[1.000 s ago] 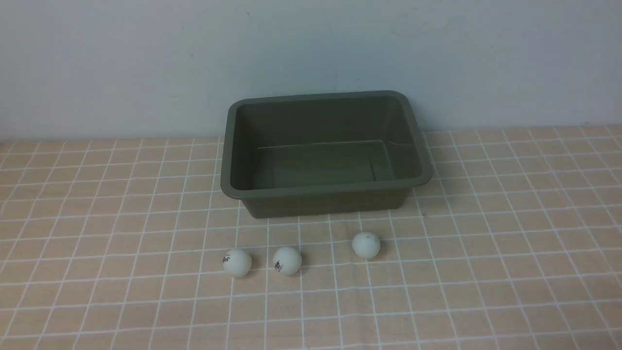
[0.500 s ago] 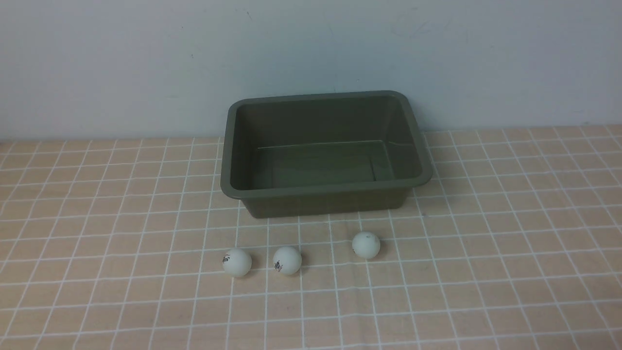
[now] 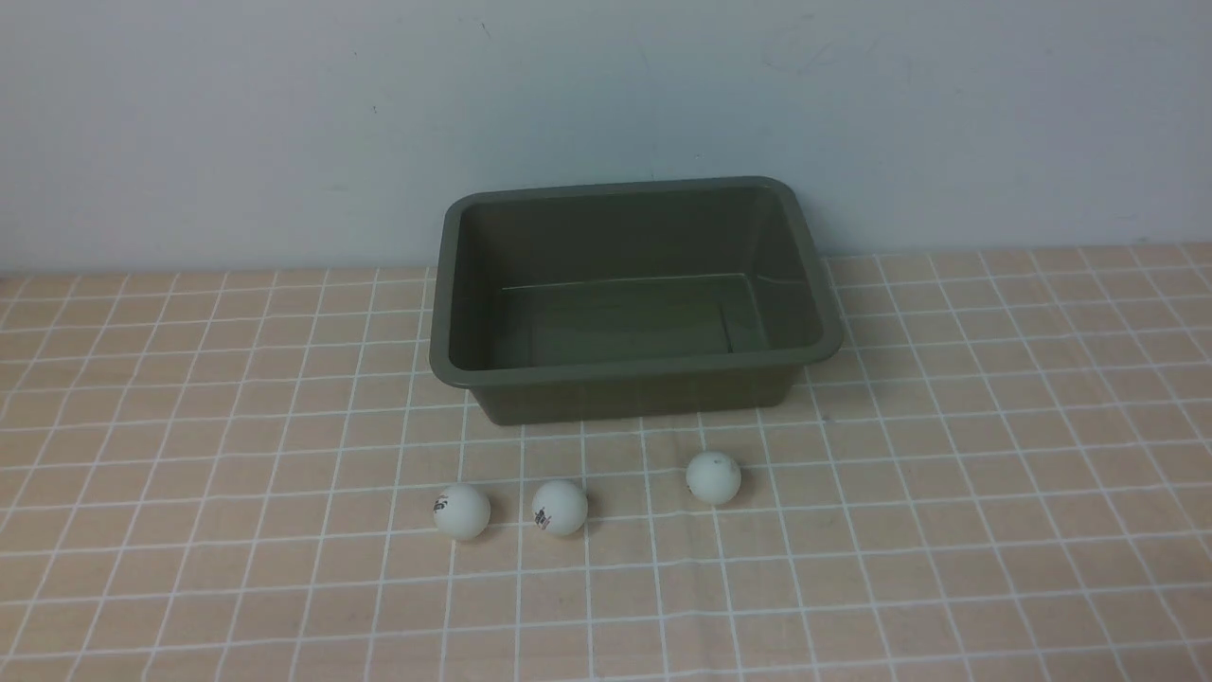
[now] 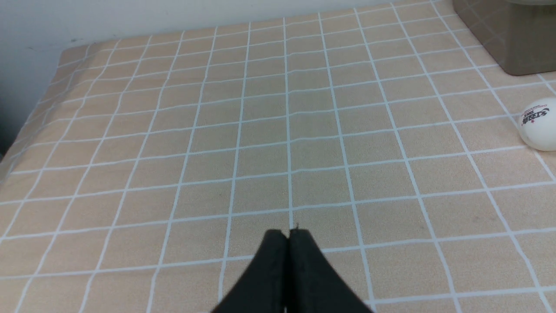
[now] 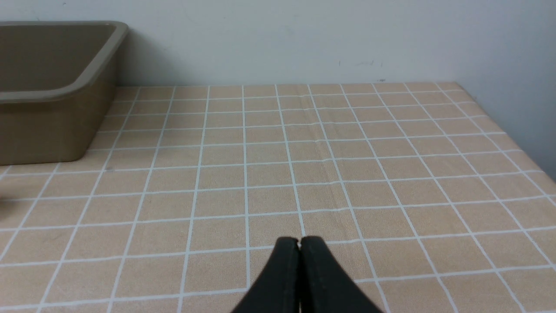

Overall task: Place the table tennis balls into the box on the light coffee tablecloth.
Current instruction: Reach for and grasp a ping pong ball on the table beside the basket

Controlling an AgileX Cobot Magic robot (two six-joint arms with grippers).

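Tablecloth (image 4: pixel 260 130): ball (image 4: pixel 541 124) apart from left pincer (image 4: pixel 288 233)

The box (image 3: pixel 634 371) stands far and central on the cloth (image 3: pixel 189 474), its far side close to the wall (image 3: pixel 284 123), leaving little or no room behind it; its open top is free from above. Near of it, across a strip of bare cloth, lie the left ball (image 3: pixel 461 511) and middle ball (image 3: pixel 560 508) with a narrow gap between them, and the right ball (image 3: pixel 713 476) across a wider gap. Broad bare cloth stretches left and right of the box and near of the balls. The left hand (image 4: pixel 288 237) and right hand (image 5: pixel 299 243), fingers pressed together, each hang over bare cloth.
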